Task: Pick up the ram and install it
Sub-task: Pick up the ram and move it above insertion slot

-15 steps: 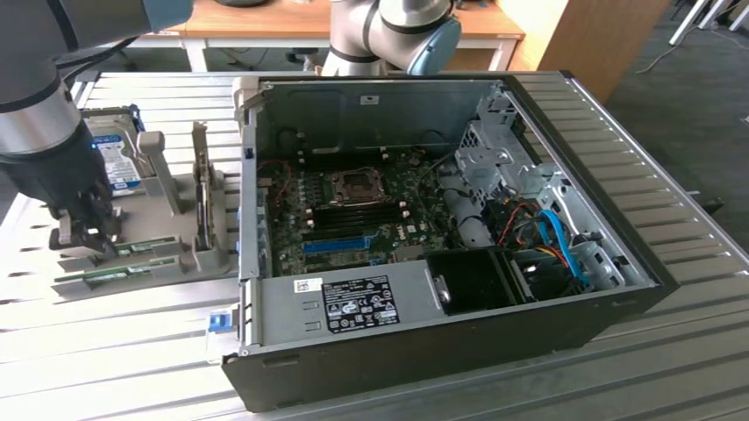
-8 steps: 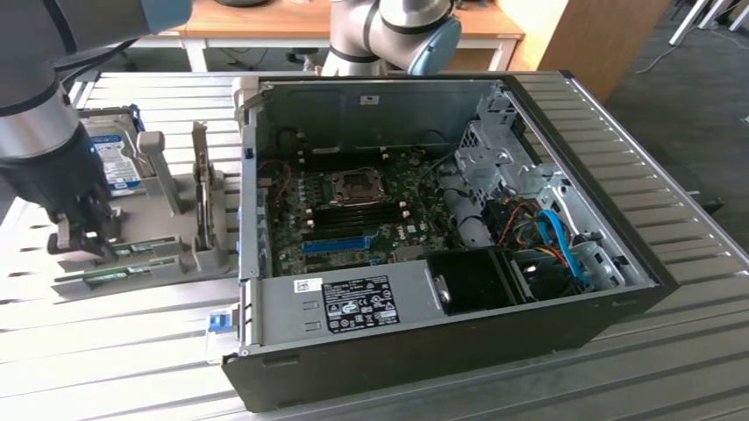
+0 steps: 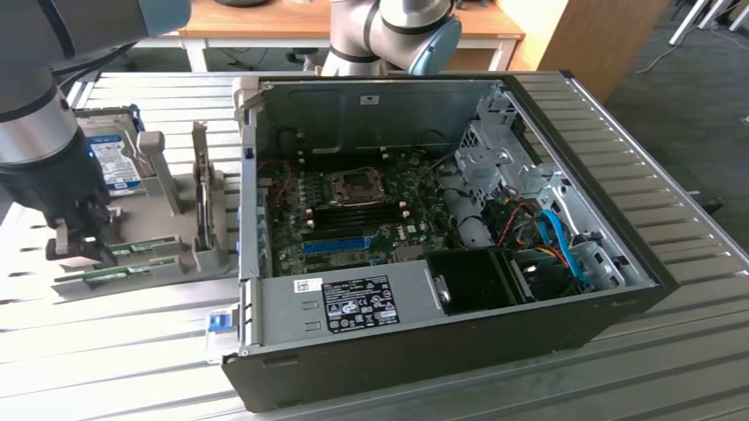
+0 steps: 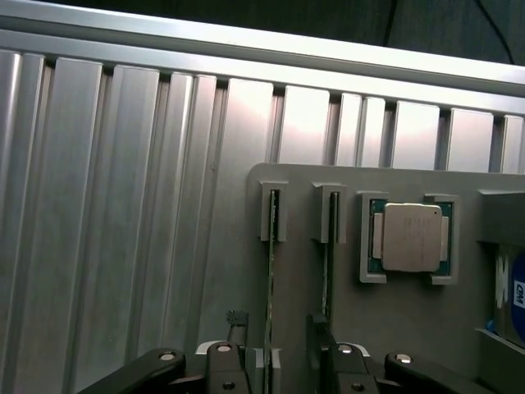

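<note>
At 9 o'clock of the open PC case (image 3: 468,263) in the ext. view, the arm (image 3: 41,132) reaches down over a grey fixture (image 3: 164,215) on the ribbed metal tabletop (image 3: 117,351). Fingers (image 3: 68,250) are spread wide, nothing gripped. Wrist view: the ram (image 4: 271,287) stands on edge in its fixture groove and runs btwn the two fingers (image 4: 320,345), w/ a gap showing on each side; can't tell if either pad touches it. Second stick (image 4: 326,271) sits in the next groove, parallel, just beside the ram and close by one finger. CPU (image 4: 410,238) lies flat in its own pocket of the same fixture (image 4: 394,328), on the far side of the second stick from the ram.

Ext. view: ram (image 3: 117,275) is the outer stick, along the fixture edge at approx 6 o'clock; second stick (image 3: 146,248) lies just beyond it toward 12. HDD (image 3: 111,158) w/ blue-white label is propped at the fixture's 12 o'clock end, well apart from the fingers. Inside the case the mobo (image 3: 351,210) lies flat, blue slot (image 3: 339,244) at its 6 o'clock side. Ram not yet lifted, not in the case.
</note>
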`<state>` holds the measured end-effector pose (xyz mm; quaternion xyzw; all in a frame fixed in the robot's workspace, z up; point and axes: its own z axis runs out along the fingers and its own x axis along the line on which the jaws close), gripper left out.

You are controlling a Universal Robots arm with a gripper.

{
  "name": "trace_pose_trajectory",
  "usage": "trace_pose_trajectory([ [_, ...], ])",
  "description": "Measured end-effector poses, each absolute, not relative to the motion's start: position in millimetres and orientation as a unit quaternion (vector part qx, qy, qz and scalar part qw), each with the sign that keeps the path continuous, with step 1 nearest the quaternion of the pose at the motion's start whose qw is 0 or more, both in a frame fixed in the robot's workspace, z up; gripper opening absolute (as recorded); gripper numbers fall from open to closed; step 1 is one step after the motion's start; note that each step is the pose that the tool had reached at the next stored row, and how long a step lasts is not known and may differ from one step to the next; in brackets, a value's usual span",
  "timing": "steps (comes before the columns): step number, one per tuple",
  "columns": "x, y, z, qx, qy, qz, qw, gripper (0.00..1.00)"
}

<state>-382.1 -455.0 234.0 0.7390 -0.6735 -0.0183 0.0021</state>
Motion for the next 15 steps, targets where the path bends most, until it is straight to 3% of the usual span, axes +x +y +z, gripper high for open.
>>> trace_pose_trajectory([
  [15,-382,-455,207,0.739,-0.673,-0.018,0.002,0.42],
])
